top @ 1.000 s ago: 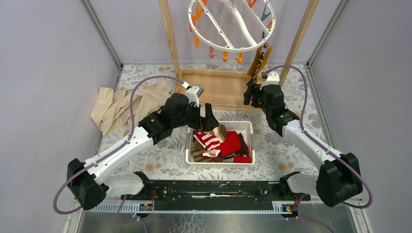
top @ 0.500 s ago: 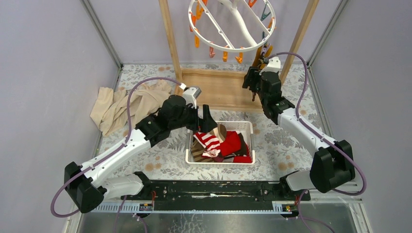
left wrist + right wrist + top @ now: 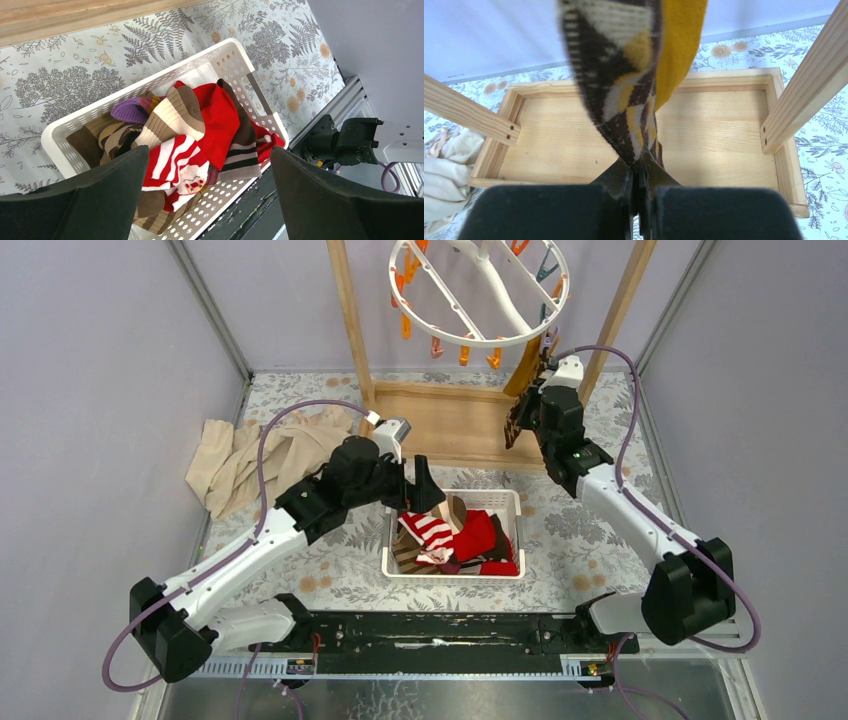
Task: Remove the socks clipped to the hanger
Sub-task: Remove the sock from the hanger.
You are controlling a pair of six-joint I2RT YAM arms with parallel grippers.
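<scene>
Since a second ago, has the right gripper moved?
Yes. The right gripper rose toward the hanger, nearer the wooden post, and shut on the argyle sock.

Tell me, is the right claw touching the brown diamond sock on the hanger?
Touching. The right wrist view shows the right claw shut on the middle of the brown diamond sock, pinching the cloth.

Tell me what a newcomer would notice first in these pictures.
First, the right gripper at the back right, shut on a brown argyle sock that hangs from the white round hanger. Next, the white basket in the middle of the table, heaped with red, striped and brown socks, with the left gripper open above it.
</scene>
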